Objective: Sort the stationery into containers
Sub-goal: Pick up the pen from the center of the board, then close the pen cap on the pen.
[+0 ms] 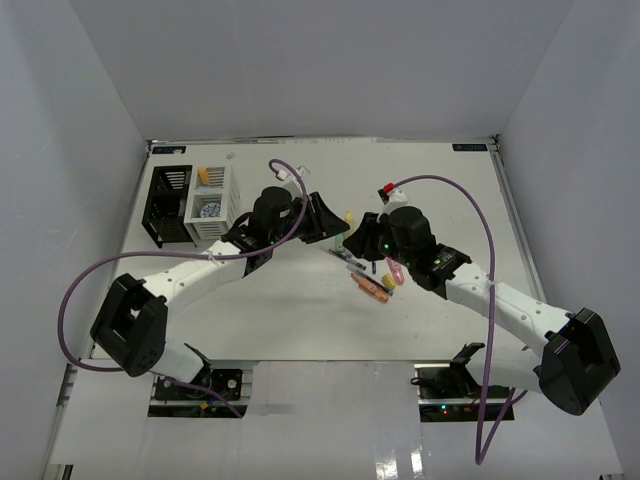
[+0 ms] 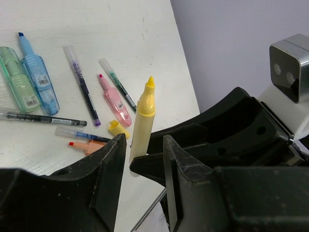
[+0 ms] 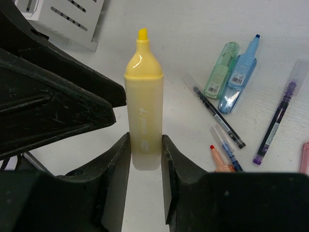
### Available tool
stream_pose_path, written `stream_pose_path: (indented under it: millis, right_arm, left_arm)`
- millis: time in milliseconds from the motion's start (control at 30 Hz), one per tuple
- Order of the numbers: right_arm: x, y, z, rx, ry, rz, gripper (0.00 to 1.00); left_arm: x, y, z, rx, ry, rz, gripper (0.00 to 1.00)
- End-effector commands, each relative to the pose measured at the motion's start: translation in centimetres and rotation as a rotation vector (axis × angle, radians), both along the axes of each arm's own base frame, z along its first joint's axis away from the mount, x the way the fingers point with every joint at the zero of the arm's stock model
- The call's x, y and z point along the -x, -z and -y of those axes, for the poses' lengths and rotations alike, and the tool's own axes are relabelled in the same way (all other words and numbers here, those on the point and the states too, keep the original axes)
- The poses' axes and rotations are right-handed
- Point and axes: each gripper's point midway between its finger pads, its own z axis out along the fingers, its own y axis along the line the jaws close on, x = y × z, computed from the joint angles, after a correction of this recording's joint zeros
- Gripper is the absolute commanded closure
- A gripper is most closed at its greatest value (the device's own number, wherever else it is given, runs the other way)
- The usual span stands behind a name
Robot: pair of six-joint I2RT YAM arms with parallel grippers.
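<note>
Yel. marker (image 3: 143, 116): glossy, smooth plastic.

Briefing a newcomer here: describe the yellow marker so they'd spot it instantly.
On the white table, find the scattered pens. Beside them the right pincer clamps the yellow marker upright, tip up. It alone is held; the other markers lie flat.

Loose pens (image 3: 218, 117) beside upright marker (image 3: 143, 111)

Between right jaws, yellow marker (image 3: 143, 121) base was visible; orange marker (image 2: 91, 145) lay mostly behind left jaws; picture edge cropped pink marker (image 3: 305, 157).
</note>
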Motion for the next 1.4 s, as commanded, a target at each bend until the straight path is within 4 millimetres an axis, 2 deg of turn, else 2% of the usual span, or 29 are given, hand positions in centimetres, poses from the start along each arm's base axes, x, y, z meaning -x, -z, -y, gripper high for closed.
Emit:
stream_pose_path:
  millis: [0, 367, 667, 800, 867, 933, 967, 1033, 1067, 1167, 1200, 1300, 1367]
  right_arm:
    - [-1.1, -3.8, -1.0, -0.078, 0.01, 0.086, 0.92]
    - [-1.2, -4.0, -1.3, -0.087, 0.004, 0.094, 0.92]
    - [-1.5, -4.7, -1.3, -0.109, 0.021, 0.112, 0.92]
    - [-1.4, -4.4, -1.3, -0.111, 0.023, 0.103, 0.92]
    - [-1.4, -4.3, -1.3, -0.112, 0.024, 0.1, 0.92]
    - [-1.4, -4.3, -1.3, -0.113, 0.021, 0.102, 0.9]
    - [-1.3, -4.2, -1.3, -0.107, 0.019, 0.099, 0.83]
    - [-1.3, -4.1, -1.2, -0.101, 0.017, 0.098, 0.74]
    - [-1.0, -3.8, -1.2, -0.091, 0.008, 0.09, 0.61]
    - [-0.7, -3.0, -0.8, -0.049, -0.005, 0.078, 0.4]
    - [-0.3, -2.4, -0.5, -0.022, -0.011, 0.063, 0.29]
    - [0.7, -0.7, 0.7, 0.052, -0.027, 0.034, 0.17]
    - [1.1, -0.2, 1.4, 0.088, -0.038, 0.036, 0.13]
  left_arm:
    - [-0.9, -1.6, 0.2, 0.009, -0.022, 0.039, 0.53]
    - [-0.8, -1.3, 1.5, 0.005, 0.021, 0.047, 0.52]
    - [-0.5, -0.1, 1.5, -0.013, 0.024, 0.03, 0.59]
    - [-0.5, -0.2, 1.7, -0.009, 0.034, 0.038, 0.75]
    - [-0.4, -0.3, 1.9, -0.005, 0.044, 0.044, 0.88]
    - [-0.2, -0.4, 2.0, -0.001, 0.056, 0.053, 0.97]
    - [-0.1, -0.3, 1.9, -0.003, 0.058, 0.055, 1.0]
    - [-0.1, -0.3, 1.8, -0.008, 0.059, 0.069, 1.0]
    - [-0.2, -0.3, 1.7, -0.02, 0.063, 0.093, 1.0]
    - [-0.7, -0.2, 0.8, -0.069, 0.034, 0.134, 1.0]
    - [-0.9, -0.3, 0.4, -0.099, 0.032, 0.176, 1.0]
    - [-1.8, 0.3, -1.2, -0.193, 0.012, 0.234, 1.0]
    - [-2.2, 0.9, -2.4, -0.238, 0.008, 0.245, 1.0]
